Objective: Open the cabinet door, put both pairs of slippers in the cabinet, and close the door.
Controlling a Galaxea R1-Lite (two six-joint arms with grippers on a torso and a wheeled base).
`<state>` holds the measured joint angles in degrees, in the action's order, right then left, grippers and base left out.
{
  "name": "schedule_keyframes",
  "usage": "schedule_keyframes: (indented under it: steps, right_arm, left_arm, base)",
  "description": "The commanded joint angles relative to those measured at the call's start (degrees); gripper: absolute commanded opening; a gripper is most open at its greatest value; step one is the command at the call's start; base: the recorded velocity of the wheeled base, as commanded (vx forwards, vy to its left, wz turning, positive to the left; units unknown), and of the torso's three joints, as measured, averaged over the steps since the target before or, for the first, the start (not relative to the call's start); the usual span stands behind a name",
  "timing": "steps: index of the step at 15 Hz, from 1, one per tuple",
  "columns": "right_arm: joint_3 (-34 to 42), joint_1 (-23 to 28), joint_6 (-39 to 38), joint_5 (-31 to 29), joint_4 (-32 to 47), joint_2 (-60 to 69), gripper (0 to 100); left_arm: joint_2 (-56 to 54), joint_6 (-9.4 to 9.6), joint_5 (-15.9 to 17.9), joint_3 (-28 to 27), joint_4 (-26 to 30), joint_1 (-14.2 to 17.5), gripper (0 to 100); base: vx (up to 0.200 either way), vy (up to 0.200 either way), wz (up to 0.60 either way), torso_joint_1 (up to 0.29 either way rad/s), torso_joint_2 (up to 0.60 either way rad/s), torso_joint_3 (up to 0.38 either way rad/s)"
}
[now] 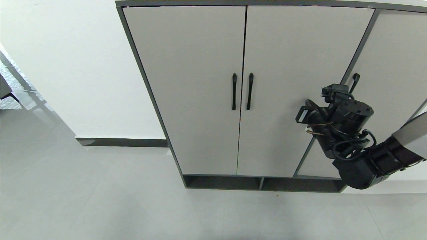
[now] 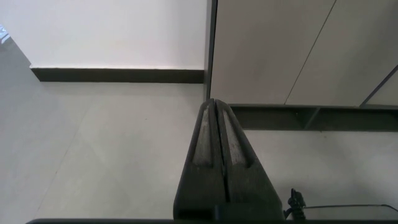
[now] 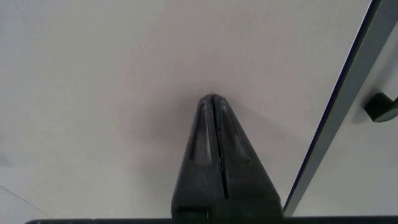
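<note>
The grey cabinet (image 1: 186, 83) stands with its two middle doors closed, their black handles (image 1: 234, 91) (image 1: 249, 91) side by side at the centre seam. My right gripper (image 1: 308, 111) is shut with nothing in it. Its tip (image 3: 213, 99) is at or very near the face of the right-hand middle door (image 3: 124, 74); contact cannot be judged. It is left of the dark frame strip (image 3: 336, 124). The further door's handle (image 1: 355, 81) (image 3: 380, 107) lies just beyond that strip. My left gripper (image 2: 213, 102) is shut and empty, well above the floor, pointing at the cabinet's lower left corner (image 2: 210, 81).
Low open compartments (image 1: 222, 182) run under the doors. A white wall (image 1: 83, 66) with a dark skirting board (image 1: 123, 142) lies left of the cabinet. Grey floor tiles (image 1: 100, 200) stretch in front.
</note>
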<state>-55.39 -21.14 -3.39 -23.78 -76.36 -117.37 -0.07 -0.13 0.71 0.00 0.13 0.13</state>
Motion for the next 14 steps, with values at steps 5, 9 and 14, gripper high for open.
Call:
schedule_keyframes:
  steps: [5, 9, 14]
  right_arm:
    - [25.0, -10.4, 3.9, 1.5, 1.8, 27.5, 0]
    - [47.4, -7.4, 11.8, -9.4, 14.2, 59.3, 0]
    - [54.8, 14.2, 11.7, -9.3, 48.7, 92.0, 0]
  left_arm:
    - [0.1, -0.04, 0.0, 0.0, 0.0, 0.0, 0]
    - [0.1, -0.04, 0.0, 0.0, 0.0, 0.0, 0]
    - [0.1, -0.04, -0.1, 0.0, 0.0, 0.0, 0]
  base:
    - [0.000, 0.000, 0.00, 0.000, 0.00, 0.000]
    - [0.000, 0.000, 0.00, 0.000, 0.00, 0.000]
    - [0.000, 0.000, 0.00, 0.000, 0.00, 0.000]
